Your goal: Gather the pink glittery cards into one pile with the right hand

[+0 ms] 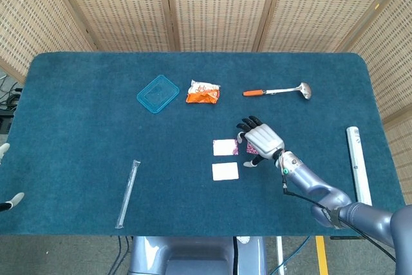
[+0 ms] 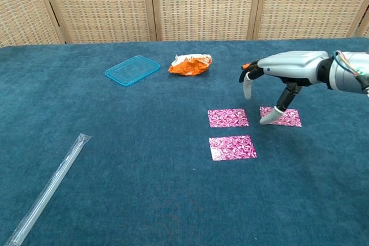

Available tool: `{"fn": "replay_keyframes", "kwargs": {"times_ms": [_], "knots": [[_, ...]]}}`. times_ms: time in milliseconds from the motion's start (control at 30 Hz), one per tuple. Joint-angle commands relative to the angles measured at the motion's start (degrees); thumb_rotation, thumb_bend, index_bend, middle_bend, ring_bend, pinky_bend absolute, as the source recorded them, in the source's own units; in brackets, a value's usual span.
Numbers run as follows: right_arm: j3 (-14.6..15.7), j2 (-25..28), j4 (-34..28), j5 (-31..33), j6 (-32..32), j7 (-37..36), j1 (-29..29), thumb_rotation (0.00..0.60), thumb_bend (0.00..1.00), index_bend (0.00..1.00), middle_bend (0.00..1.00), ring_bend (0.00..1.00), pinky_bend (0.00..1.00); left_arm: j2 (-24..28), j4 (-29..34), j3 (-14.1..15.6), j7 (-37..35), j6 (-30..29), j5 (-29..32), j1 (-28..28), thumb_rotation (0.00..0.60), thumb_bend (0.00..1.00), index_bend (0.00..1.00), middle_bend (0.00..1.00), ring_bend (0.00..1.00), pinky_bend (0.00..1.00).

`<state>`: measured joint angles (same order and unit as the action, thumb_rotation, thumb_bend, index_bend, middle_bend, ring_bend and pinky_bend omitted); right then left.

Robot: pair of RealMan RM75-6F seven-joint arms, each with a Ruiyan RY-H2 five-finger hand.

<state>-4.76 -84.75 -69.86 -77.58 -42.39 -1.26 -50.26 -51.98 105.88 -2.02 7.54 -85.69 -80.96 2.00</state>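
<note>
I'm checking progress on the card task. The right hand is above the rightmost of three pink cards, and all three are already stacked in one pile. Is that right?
Not quite. The right hand is above the rightmost card, fingertips in the air, but the cards are not stacked. The chest view shows that card, the middle card and the near card lying apart on the table.
</note>
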Motion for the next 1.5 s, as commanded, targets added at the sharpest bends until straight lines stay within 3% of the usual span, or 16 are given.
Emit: {"fn": "replay_keyframes", "kwargs": {"times_ms": [33,433,733,1500], "knots": [[-1.4,-1.8,1.2,1.8,0.0,1.7,-0.3,0.6,0.08,0.36,0.16,0.0,0.0,0.1,-0.1,0.0,-0.2,-0.2,-0.1,-0.2,0.6,0.05,0.0,0.0,0.0,0.0],[-3.5,-6.2,5.1,4.9,0.9,4.0,-1.4,0.6,0.1,0.36,0.16,0.0,0.0,0.8,0.1,0.2,-0.8,-1.0,-0.4,-0.8,0.6,0.05,0.0,0.0,0.0,0.0],[-3.7,-10.7,11.5,5.8,1.9,5.1,-2.2,0.6,0.1,0.36,0.16,0.0,0.0,1.4,0.3,0.3,-1.0,-1.7,-0.2,-1.5,0.6,0.05,0.0,0.0,0.0,0.0],[-1.1,-16.6,22.2,-1.9,-1.9,0.2,-1.8,0.6,0.1,0.36,0.16,0.0,0.0,1.7,1.4,0.3,0.3,-1.8,-0.6,-1.6,0.6,0.05,0.0,0.0,0.0,0.0]]}}
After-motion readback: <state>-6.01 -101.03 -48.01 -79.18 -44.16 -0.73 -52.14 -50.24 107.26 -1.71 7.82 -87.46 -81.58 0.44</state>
